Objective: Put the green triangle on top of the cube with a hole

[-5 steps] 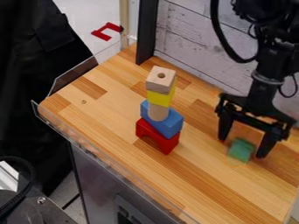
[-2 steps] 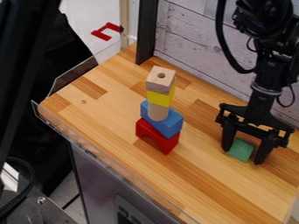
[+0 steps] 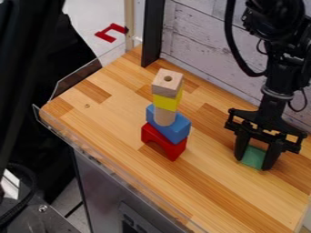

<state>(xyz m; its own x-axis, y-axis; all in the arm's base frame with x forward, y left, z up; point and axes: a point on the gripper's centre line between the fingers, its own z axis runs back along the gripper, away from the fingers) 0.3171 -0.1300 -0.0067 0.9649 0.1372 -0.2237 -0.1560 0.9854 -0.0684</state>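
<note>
Camera view: green triangle (image 3: 254,157); pointing direction, axis unclear.

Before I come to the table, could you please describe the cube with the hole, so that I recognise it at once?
On the wooden tabletop stands a block tower with a red arch at its foot. The cube is the topmost piece, resting on the yellow block. Unlike the bare-wood cylinder lower down, it has flat sides and a round hole in its upper face.
</note>
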